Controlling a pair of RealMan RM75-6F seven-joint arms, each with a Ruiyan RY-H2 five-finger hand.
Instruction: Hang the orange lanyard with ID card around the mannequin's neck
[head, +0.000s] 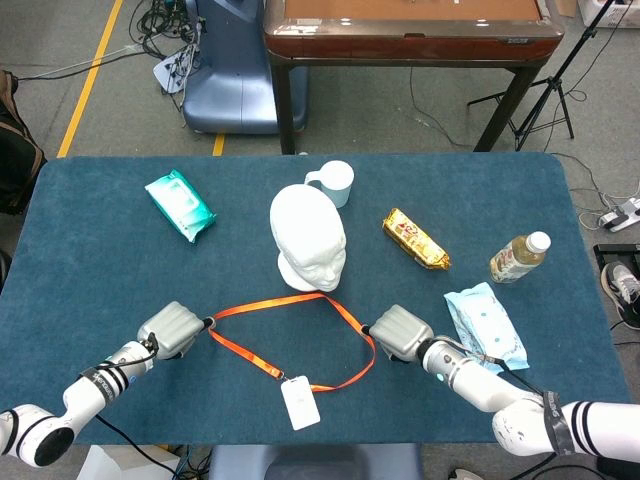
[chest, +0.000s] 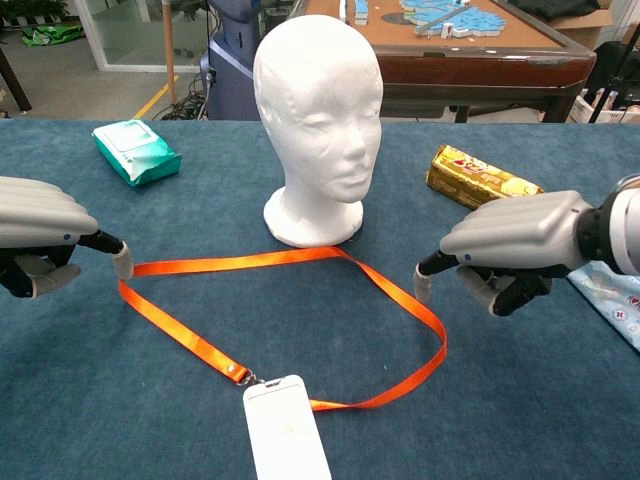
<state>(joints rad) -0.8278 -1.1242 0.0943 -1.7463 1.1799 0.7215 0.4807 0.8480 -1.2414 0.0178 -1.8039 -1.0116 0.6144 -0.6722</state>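
The white mannequin head (head: 308, 240) stands upright mid-table, also in the chest view (chest: 318, 120). The orange lanyard (head: 345, 320) lies flat in a loop in front of its base (chest: 300, 260), with the white ID card (head: 300, 402) at the near edge (chest: 288, 430). My left hand (head: 172, 330) sits at the loop's left bend; one fingertip (chest: 122, 262) touches the strap and nothing is gripped. My right hand (head: 400, 332) hovers at the loop's right side (chest: 510, 245), its fingertip (chest: 423, 285) just short of the strap, holding nothing.
A green wipes pack (head: 180, 205) lies at the back left and a white mug (head: 333, 183) stands behind the head. At the right are a gold snack pack (head: 416, 240), a bottle (head: 519, 257) and a blue-white pack (head: 485, 325) beside my right hand.
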